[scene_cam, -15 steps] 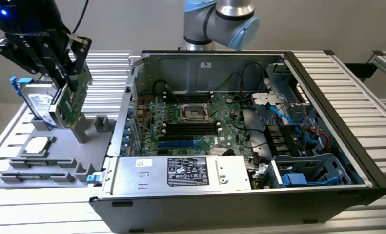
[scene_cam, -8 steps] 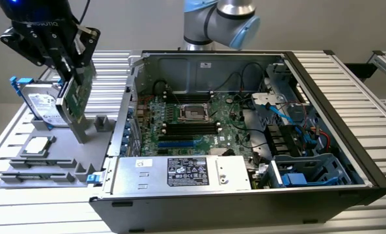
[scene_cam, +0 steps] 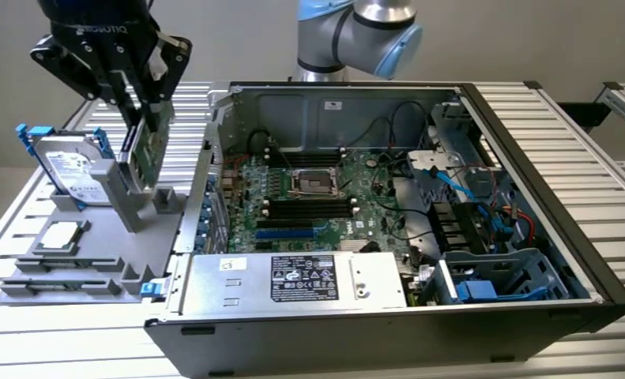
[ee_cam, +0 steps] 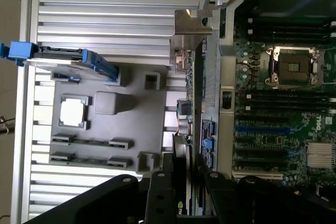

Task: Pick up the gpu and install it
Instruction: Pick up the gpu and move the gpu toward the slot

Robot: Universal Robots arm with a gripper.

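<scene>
My gripper (scene_cam: 141, 106) is shut on the gpu (scene_cam: 145, 154), a thin card with a green face that hangs upright from the fingers. It is lifted above the grey fixture (scene_cam: 91, 253), to the exterior view's left of the open computer case (scene_cam: 523, 197). In the wrist view the gpu (ee_cam: 197, 77) appears edge-on between the black fingers (ee_cam: 157, 192), and its silver end bracket (ee_cam: 191, 22) points away from the gripper. It lies over the gap between the fixture (ee_cam: 131, 124) and the case's motherboard (ee_cam: 283, 103). Blue expansion slots (ee_cam: 262, 129) lie on the board.
A silver hard drive with blue rails (scene_cam: 69, 170) stands in the fixture just beside the gpu. A square chip (scene_cam: 59, 235) rests on the fixture. Inside the case are the power supply (scene_cam: 291, 276), cables (scene_cam: 449, 181) and a drive cage (scene_cam: 502, 276). The slatted table (scene_cam: 565, 118) surrounds everything.
</scene>
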